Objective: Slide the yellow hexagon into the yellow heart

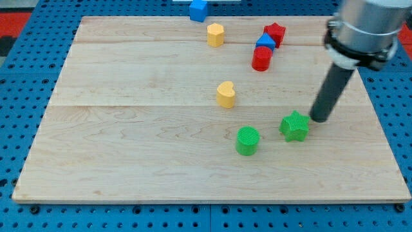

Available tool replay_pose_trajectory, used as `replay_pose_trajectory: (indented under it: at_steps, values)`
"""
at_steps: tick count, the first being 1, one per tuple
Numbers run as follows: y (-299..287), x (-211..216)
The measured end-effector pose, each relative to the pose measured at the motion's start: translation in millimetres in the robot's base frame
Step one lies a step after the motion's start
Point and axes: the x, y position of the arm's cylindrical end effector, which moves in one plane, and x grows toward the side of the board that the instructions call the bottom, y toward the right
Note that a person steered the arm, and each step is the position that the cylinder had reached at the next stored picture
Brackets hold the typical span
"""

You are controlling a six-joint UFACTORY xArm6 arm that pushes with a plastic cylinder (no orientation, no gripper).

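tip (318,119) down near board's right edge, just right of green star (295,125), contact unclear; bare rod, nothing held. yellow hexagon (215,34) near top edge, well apart from yellow heart (226,94) at mid-board. green cylinder (247,140) toward bottom edge, left of star.

Showing pale wood grain across the board (129,148), set against a blue pegboard (26,216) dotted with dark holes. Showing yellow on the hexagon (215,34) and heart (226,94), green on the star (295,126) and cylinder (247,140), red on another star (276,31) and cylinder (261,59), blue on a cube and a triangle, and black, apparently, on my tip (319,118).
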Motion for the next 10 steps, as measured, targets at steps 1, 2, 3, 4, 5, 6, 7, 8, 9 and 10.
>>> replay_pose_trajectory:
  at_steps: [1, 2, 3, 4, 5, 6, 7, 8, 9, 10]
  values:
    - [-37.9, 21.7]
    - [-58.1, 32.7]
    - [-21.3, 14.0]
    - [-12.0, -31.3]
    - [-23.3, -55.9]
    - [-56.9, -80.9]
    - [-118.3, -105.1]
    - [-132.9, -145.6]
    - [-118.7, -190.6]
    - [-76.7, -232.3]
